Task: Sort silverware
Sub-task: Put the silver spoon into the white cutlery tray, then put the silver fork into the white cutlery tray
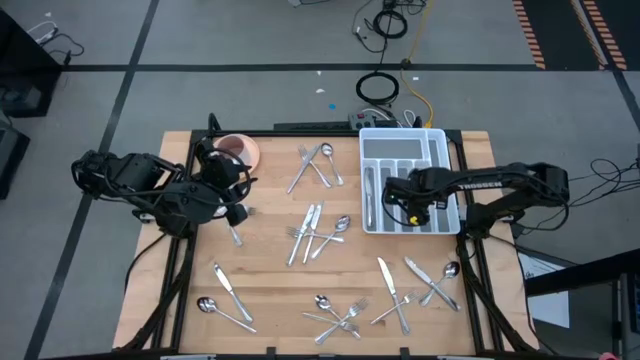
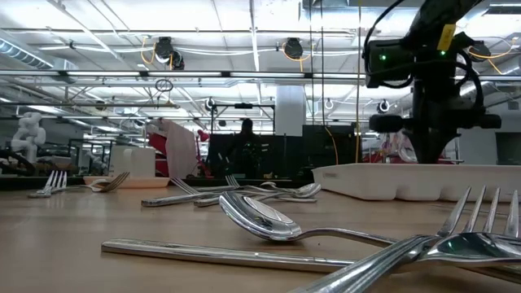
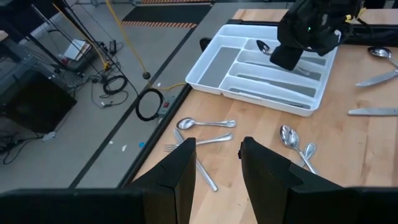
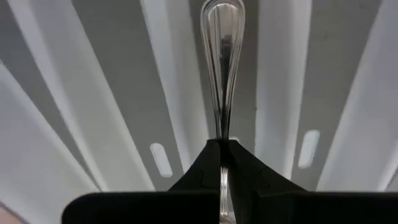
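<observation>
White plastic tray (image 1: 400, 165) lies directly beneath my right gripper (image 1: 415, 212). I see a knife (image 1: 369, 196) in the slot farthest toward table centre. The right wrist view shows the right gripper's jaws clamped on a slim silver handle (image 4: 221, 68), which hangs in line with the compartment dividers. The left wrist view shows that this piece is a spoon.

My left gripper (image 1: 236, 212) sits on the opposite side of the table, just beside a pink cup (image 1: 236, 150). Its fingers (image 3: 180, 171) stand apart with nothing between them.

The remaining silverware (image 1: 317, 232) is scattered on the wooden table (image 1: 270, 280) between the two grippers and toward the table's near edge. Pieces lie in loose crossed clusters, several touching or overlapping. One group (image 1: 316, 165) lies near the tray, on the side facing the left gripper.

The low view shows a spoon (image 2: 260, 220) resting over a knife (image 2: 220, 254) up close, with fork tines (image 2: 488, 213) beside them; the right arm stands above the tray wall (image 2: 383, 181).
</observation>
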Controlling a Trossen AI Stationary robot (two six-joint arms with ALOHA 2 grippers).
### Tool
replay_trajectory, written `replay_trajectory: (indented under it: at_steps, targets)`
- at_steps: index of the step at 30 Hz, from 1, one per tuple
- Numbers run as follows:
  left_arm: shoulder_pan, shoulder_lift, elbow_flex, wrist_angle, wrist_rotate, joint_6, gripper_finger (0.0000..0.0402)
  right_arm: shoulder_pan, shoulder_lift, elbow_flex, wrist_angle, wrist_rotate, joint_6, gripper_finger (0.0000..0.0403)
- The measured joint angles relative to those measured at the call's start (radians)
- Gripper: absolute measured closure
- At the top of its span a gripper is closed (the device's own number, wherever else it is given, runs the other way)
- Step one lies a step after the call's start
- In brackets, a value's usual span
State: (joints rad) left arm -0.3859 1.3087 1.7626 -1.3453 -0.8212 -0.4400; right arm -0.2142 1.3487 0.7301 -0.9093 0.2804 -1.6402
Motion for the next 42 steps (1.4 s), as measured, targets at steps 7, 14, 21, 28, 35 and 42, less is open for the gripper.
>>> replay_trajectory:
  at_steps: [7, 14, 21, 28, 35, 42]
  targets:
    - [0.0, 0.0, 0.0, 0.0, -0.003, 0.001, 0.0269, -0.001, 0.0, -0.038, 0.069, -0.068, -0.006, 0.0402]
    - [0.0, 0.0, 0.0, -0.005, -0.003, 0.001, 0.0269, -0.001, 0.0, -0.052, 0.121, -0.094, 0.02, 0.0402]
    - [0.0, 0.0, 0.0, -0.03, -0.004, 0.001, 0.0269, -0.002, 0.0, -0.052, 0.139, -0.105, 0.089, 0.0369]
    - [0.0, 0.0, 0.0, -0.034, -0.007, 0.002, 0.0269, -0.003, 0.0, -0.052, 0.137, -0.092, 0.165, 0.0326]
    - [0.0, 0.0, 0.0, -0.034, -0.007, 0.01, 0.0269, -0.023, -0.029, 0.019, 0.116, 0.081, 0.341, 0.0315]
    - [0.0, 0.0, 0.0, -0.031, -0.007, -0.002, 0.0269, -0.015, -0.119, 0.246, 0.061, 0.056, 0.839, 0.0319]
